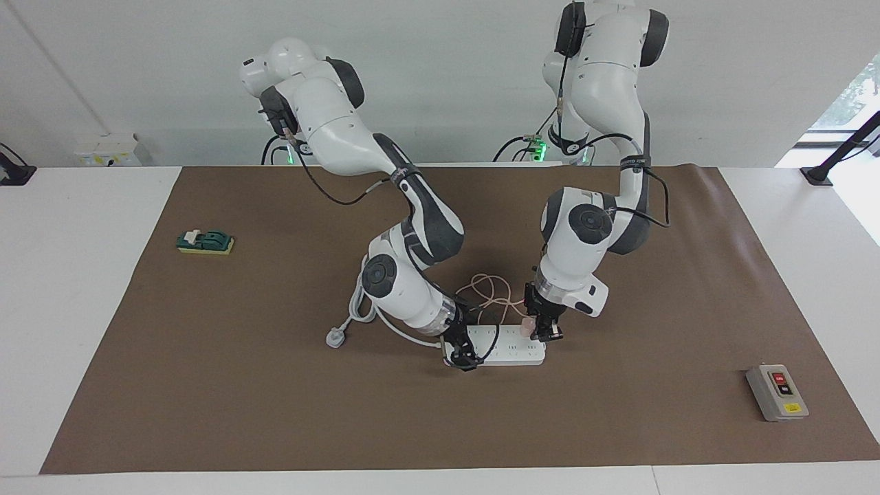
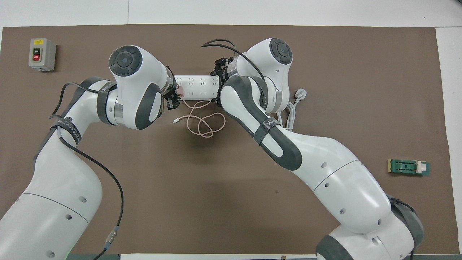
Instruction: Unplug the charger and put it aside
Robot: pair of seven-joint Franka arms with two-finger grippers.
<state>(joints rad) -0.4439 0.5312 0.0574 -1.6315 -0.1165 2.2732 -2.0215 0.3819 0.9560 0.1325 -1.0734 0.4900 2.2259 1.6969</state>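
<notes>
The pale pink charger (image 1: 526,325) sits on the long white power strip (image 1: 512,349) at its end toward the left arm. It also shows in the overhead view (image 2: 181,91) on the power strip (image 2: 196,87). Its thin pink cable (image 1: 489,292) loops on the mat nearer to the robots, and shows in the overhead view (image 2: 202,122). My left gripper (image 1: 543,330) is down at the charger with its fingers closed around it; it also shows in the overhead view (image 2: 174,98). My right gripper (image 1: 463,356) is down on the strip's other end (image 2: 219,72).
The strip's thick white cord (image 1: 359,302) and plug (image 1: 335,338) lie toward the right arm's end. A grey switch box (image 1: 777,392) stands toward the left arm's end, farther from the robots. A green item on a yellow pad (image 1: 205,241) lies toward the right arm's end.
</notes>
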